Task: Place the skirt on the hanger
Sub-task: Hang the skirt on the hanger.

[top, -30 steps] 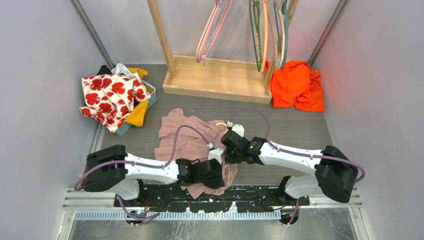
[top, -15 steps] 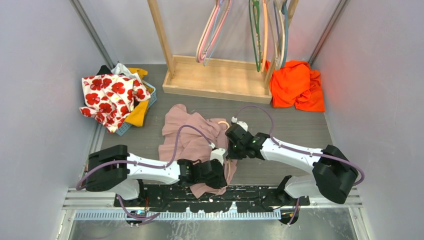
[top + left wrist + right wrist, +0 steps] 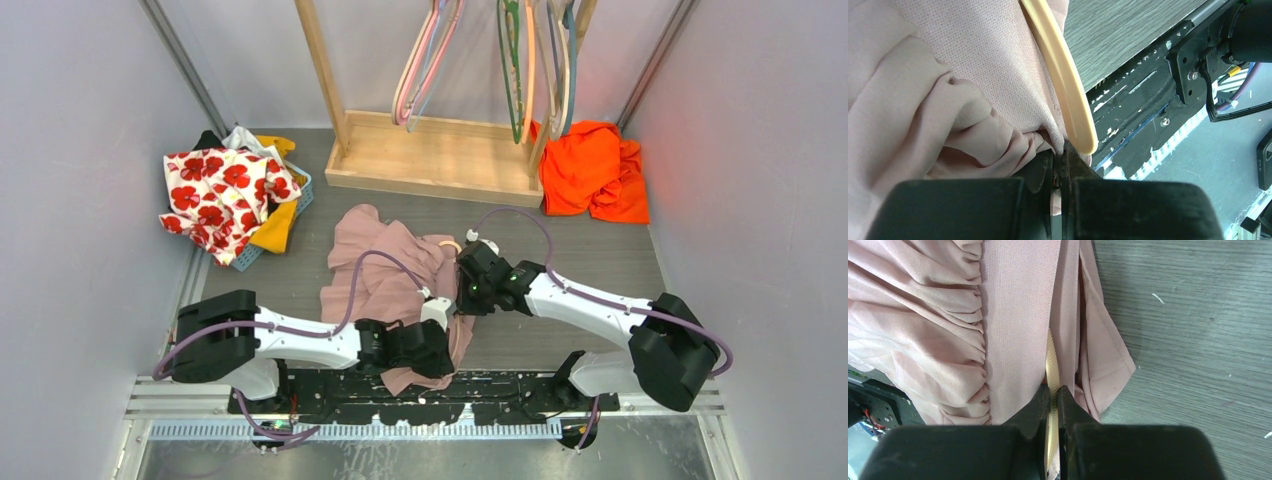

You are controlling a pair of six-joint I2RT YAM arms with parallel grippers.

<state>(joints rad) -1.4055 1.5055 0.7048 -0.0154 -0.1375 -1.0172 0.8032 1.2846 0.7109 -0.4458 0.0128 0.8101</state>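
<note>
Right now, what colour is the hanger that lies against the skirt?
The hanger is pale cream-yellow against the pink skirt; the left wrist view shows it best.

- My left hand [image 3: 1060,160] reaches low and rightward, pinched shut on the skirt [image 3: 948,75].
- My right hand [image 3: 1054,395] reaches leftward and down, clamped shut on the hanger [image 3: 1050,360].

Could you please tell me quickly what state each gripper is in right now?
Left gripper: closed, pinching the pink skirt beside the cream hanger tip.
Right gripper: closed on the cream hanger, inside the skirt's waistband.
</note>
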